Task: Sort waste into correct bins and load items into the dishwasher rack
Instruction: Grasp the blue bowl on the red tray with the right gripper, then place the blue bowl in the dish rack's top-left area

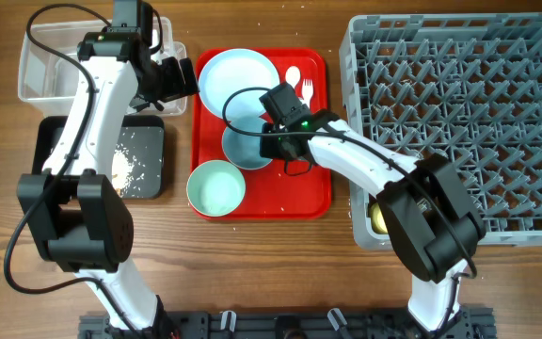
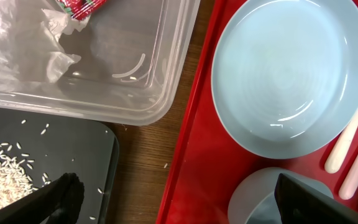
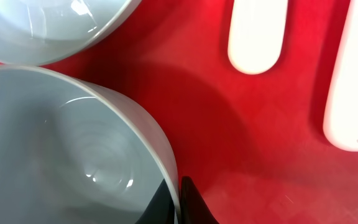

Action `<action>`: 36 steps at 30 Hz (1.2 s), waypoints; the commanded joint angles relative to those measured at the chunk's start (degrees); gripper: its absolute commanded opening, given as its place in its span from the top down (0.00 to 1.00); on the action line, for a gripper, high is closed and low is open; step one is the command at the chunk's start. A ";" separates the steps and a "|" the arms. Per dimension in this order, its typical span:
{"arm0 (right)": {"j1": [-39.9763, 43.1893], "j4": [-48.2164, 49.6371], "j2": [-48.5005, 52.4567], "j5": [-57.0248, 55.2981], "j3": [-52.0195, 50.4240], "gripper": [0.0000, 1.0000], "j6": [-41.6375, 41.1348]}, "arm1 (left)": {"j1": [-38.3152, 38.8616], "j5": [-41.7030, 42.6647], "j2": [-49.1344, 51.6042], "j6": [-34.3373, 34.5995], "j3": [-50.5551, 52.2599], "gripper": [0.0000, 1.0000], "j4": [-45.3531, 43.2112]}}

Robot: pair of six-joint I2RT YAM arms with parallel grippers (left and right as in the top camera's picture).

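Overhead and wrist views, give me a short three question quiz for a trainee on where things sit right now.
1. True or false: the plate lies on the red tray.
2. The red wrapper is in: A the clear tub, B the black tray, C the dishwasher rack?
3. Fill in: the right gripper straddles the rim of a ___.
Key: 1 true; 2 A; 3 bowl.
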State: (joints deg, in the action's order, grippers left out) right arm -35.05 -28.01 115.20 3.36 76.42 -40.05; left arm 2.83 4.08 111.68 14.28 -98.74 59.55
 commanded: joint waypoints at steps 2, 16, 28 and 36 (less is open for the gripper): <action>4.76 -3.15 -15.65 -6.34 0.17 0.96 7.26 | -0.11 -0.94 -0.79 0.31 -0.50 0.00 -0.02; 14.73 58.95 -11.32 -75.97 0.17 0.96 93.20 | -0.11 -0.94 -0.79 0.31 -0.50 0.00 -0.02; 19.23 71.54 10.10 -63.41 0.15 0.96 113.00 | -0.11 -0.94 -0.79 0.31 -0.50 0.00 -0.02; 15.04 66.88 10.10 -64.92 0.15 0.89 111.62 | -0.11 -0.94 -0.79 0.31 -0.50 0.00 -0.02</action>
State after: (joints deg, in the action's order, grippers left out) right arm -18.28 40.34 123.63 -61.73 77.62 72.10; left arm 2.83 3.66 111.70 14.28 -98.74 59.53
